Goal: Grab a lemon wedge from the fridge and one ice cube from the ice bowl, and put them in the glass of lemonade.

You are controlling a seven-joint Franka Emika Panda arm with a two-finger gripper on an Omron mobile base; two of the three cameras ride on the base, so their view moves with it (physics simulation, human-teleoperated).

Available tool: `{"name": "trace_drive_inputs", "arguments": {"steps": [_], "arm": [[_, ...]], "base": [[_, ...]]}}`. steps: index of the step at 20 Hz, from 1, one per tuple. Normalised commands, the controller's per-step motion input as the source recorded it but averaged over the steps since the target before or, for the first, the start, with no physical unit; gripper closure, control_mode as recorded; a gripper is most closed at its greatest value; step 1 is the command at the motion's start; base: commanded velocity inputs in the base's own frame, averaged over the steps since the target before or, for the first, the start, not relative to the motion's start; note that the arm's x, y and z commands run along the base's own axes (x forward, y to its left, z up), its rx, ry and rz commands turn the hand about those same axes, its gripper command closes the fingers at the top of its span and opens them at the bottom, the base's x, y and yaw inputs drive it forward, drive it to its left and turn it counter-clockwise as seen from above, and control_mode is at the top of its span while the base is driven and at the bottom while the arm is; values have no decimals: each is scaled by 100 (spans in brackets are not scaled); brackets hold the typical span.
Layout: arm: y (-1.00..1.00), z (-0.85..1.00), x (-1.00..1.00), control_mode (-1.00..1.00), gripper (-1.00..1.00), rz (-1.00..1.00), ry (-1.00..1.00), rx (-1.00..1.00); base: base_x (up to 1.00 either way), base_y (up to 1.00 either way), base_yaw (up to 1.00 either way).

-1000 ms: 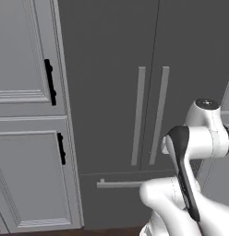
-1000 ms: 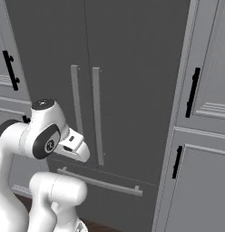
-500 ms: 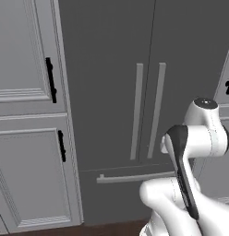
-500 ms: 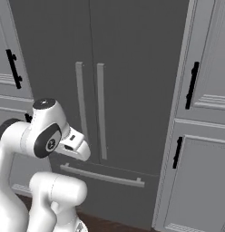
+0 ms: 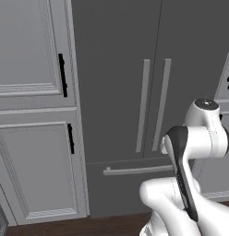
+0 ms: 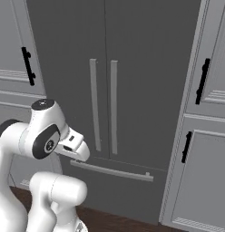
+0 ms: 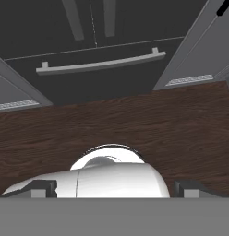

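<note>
Both fridge (image 5: 135, 69) doors shut; claw (image 7: 114, 188) wide open, empty, apparently aimed floorward. Reach right-door bar handle (image 6: 114, 106), grip mid-length.

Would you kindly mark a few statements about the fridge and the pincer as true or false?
1. Both fridge doors are shut. True.
2. The pincer holds a lemon wedge. False: it is open and holds nothing.
3. The drawer handle is a horizontal bar below the two upright door handles. True.
4. The cabinets beside the fridge have grey bar handles. False: theirs are black.
5. The floor in the hand view is white tile. False: it is dark wood.
</note>
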Motion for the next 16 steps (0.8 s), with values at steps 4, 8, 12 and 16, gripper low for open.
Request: {"name": "trace_drive_inputs", "arguments": {"steps": [4,8,12,16], "arm": [[0,0,0,100,-100,0,0,0],[0,0,0,100,-100,0,0,0],[0,0,0,100,-100,0,0,0],[0,0,0,100,-100,0,0,0]], "base": [[-45,8,0],[-28,7,0],[-2,4,0],[0,0,0]]}}
